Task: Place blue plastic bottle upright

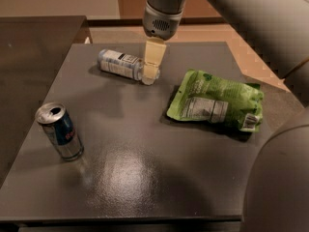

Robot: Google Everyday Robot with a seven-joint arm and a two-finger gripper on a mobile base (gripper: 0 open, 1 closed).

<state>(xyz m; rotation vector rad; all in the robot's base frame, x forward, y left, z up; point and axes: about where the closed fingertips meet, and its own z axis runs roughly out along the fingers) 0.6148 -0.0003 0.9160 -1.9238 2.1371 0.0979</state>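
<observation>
The blue plastic bottle (121, 64) lies on its side at the back left of the dark table (145, 178), label up, cap end pointing right. My gripper (152, 65) hangs from the grey arm above the table's back edge, its pale fingers over the bottle's cap end, which they hide. I cannot tell whether they touch the bottle.
A blue-and-silver drink can (59, 131) stands upright near the table's left edge. A green snack bag (217, 103) lies flat at the right. Part of the robot's grey body (285, 178) fills the lower right corner. A second dark surface (34, 37) adjoins at the left.
</observation>
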